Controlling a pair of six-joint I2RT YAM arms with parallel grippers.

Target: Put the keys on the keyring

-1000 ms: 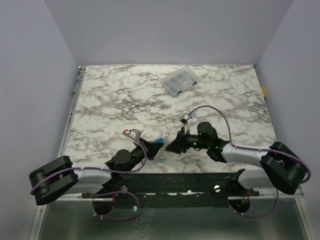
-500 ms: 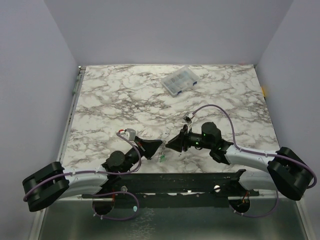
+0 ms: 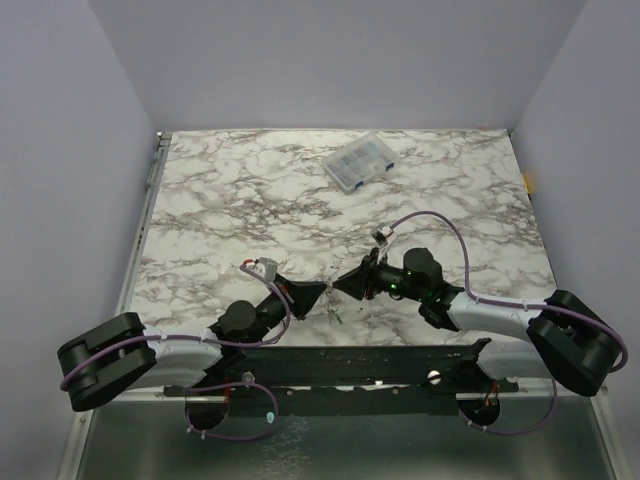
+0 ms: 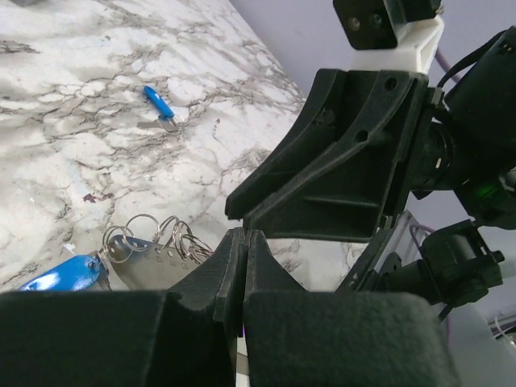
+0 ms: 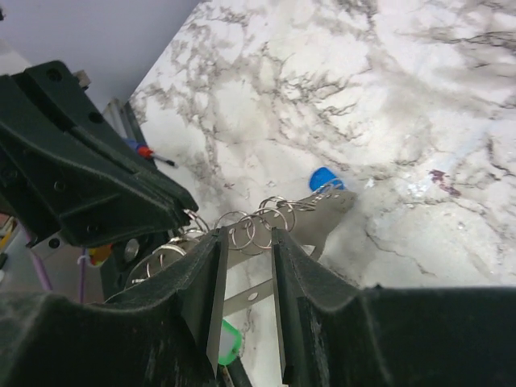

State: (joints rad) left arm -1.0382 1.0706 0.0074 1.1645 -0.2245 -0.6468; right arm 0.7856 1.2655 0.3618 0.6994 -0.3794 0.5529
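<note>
My two grippers meet tip to tip near the table's front. The left gripper (image 3: 318, 292) (image 4: 242, 242) has its jaws pressed shut, and the keyring's chain of small rings (image 4: 153, 236) runs up to its tip. The right gripper (image 3: 342, 285) (image 5: 247, 242) has its jaws partly closed, with a ring of the keyring chain (image 5: 251, 230) spanning the gap. One blue key (image 4: 68, 274) (image 5: 325, 177) hangs on the chain by its flat blade. A green key (image 5: 230, 343) dangles below the right jaws. Another blue key (image 4: 159, 103) lies loose on the marble.
A clear plastic compartment box (image 3: 360, 160) sits at the far side of the marble table (image 3: 230, 200). The black mounting rail (image 3: 350, 365) runs along the near edge. Grey walls close in both sides.
The right gripper's tip has crept slightly away from the near edge, staying close to the left one's. The chain and green key have risen off the marble with them.
</note>
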